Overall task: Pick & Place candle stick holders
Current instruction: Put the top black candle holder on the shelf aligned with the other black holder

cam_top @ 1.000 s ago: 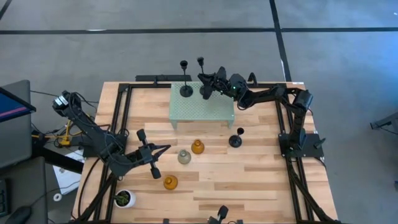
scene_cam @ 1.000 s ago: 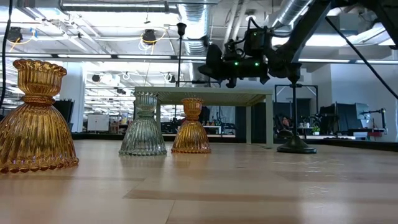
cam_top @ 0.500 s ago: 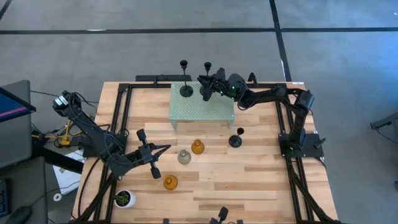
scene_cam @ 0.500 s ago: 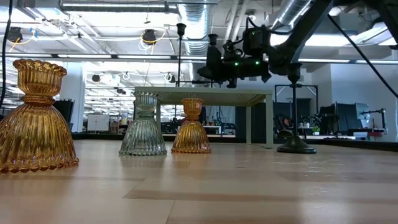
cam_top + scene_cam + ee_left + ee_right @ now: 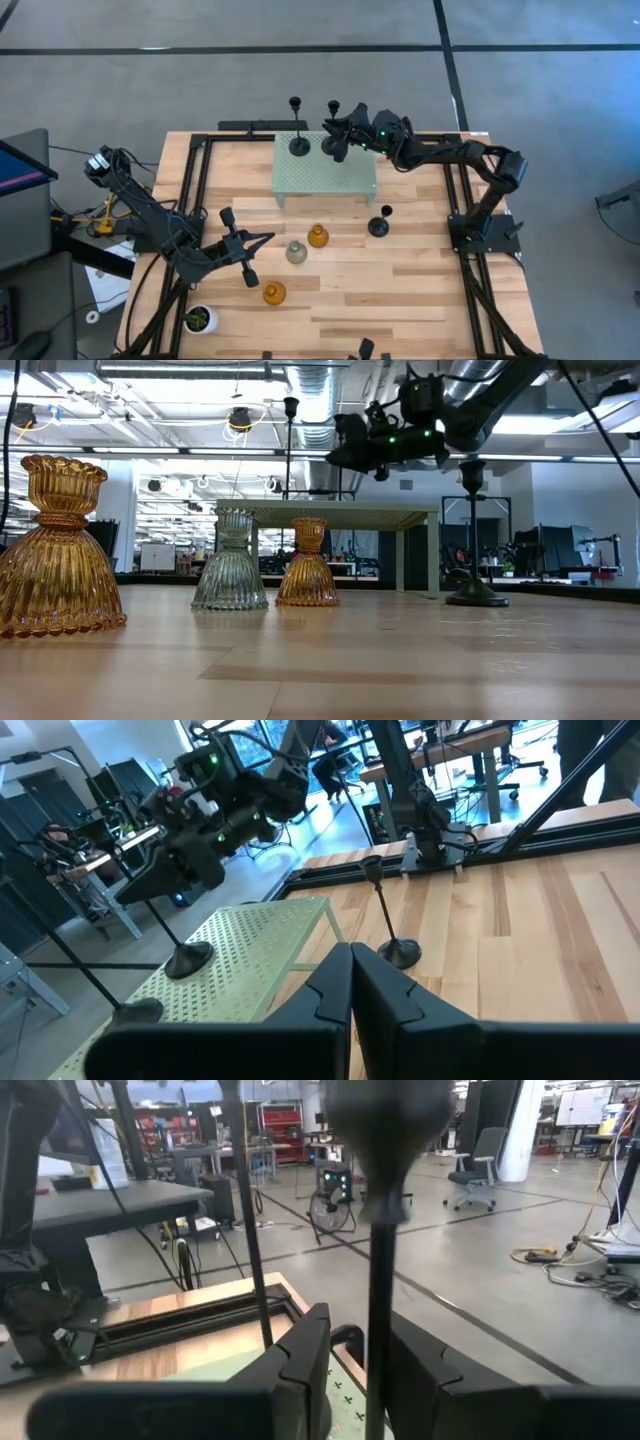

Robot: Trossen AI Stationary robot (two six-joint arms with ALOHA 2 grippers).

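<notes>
Above the pale green perforated stand [image 5: 327, 174], the right gripper [image 5: 347, 139] was positioned with its jaws parted narrowly around the stem of a black candle stick holder [image 5: 332, 143], apparently just set upright beside another black holder [image 5: 299, 145] and seemingly no longer gripped. A third black holder [image 5: 379, 226], two amber holders [image 5: 318, 237] and a grey one [image 5: 296, 252] were left on the table, near where the left gripper [image 5: 262, 240] was parked, pinched closed and empty.

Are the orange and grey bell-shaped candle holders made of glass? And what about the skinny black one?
The amber holder and pale grey holder look like ribbed glass: light shines through them. The black holder looks like dark metal with a matte finish, though painted wood or plastic is possible.
</notes>
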